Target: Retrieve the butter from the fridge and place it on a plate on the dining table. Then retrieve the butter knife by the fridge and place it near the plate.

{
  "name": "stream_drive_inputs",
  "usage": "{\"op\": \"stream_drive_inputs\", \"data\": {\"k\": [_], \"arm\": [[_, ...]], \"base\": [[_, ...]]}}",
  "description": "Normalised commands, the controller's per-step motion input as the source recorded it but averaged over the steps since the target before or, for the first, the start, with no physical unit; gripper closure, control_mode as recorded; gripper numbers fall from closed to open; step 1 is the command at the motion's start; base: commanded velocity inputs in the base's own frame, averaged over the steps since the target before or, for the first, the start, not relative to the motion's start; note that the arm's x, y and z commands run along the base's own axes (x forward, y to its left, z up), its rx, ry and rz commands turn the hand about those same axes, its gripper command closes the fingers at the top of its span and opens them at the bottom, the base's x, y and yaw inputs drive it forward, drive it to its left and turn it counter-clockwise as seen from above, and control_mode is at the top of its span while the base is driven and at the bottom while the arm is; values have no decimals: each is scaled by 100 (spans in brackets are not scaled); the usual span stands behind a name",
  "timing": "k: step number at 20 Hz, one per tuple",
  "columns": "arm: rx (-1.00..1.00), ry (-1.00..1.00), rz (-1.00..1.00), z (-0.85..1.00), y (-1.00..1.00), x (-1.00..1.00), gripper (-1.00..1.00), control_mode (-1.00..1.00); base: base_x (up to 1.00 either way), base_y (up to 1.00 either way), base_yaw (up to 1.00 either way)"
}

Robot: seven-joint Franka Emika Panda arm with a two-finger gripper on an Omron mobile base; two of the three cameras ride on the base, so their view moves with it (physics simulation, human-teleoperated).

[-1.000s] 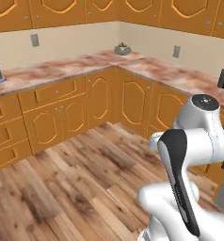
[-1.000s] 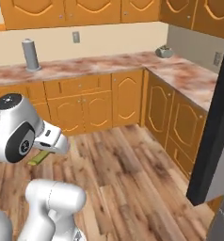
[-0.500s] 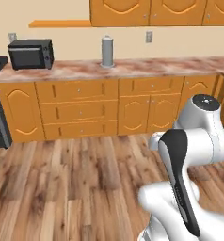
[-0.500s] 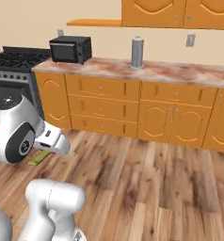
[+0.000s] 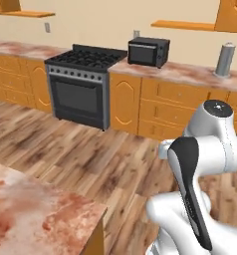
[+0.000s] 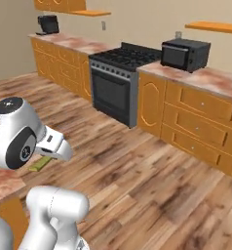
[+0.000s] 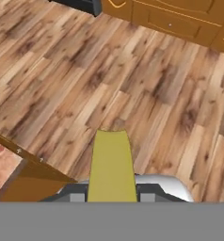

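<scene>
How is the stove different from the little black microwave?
The stove stands on the floor between the orange cabinets; the microwave sits up on the marbled counter beside it. The stove is much bigger, with burners on top and an oven door in front; the microwave is a small box. Both are dark.

Pale yellow butter, pinkish-brown marbled dining table (orange cabinets beneath), black stove, brown plank floor.

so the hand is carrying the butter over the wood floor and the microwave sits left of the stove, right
Not quite: the microwave sits on the counter to the right of the stove, as the left base view shows. The hand does carry the butter over the wood floor.
</scene>
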Motion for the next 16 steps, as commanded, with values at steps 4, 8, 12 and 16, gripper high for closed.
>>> {"op": "stream_drive_inputs", "data": {"k": [4, 8, 12, 16], "arm": [[0, 0, 0, 0, 0, 0, 100, 100], [0, 0, 0, 0, 0, 0, 100, 100], [0, 0, 0, 0, 0, 0, 100, 100], [0, 0, 0, 0, 0, 0, 100, 100]], "base": [[-7, -22, 87], [-6, -8, 81], [-10, 0, 70], [-67, 47, 36]]}}
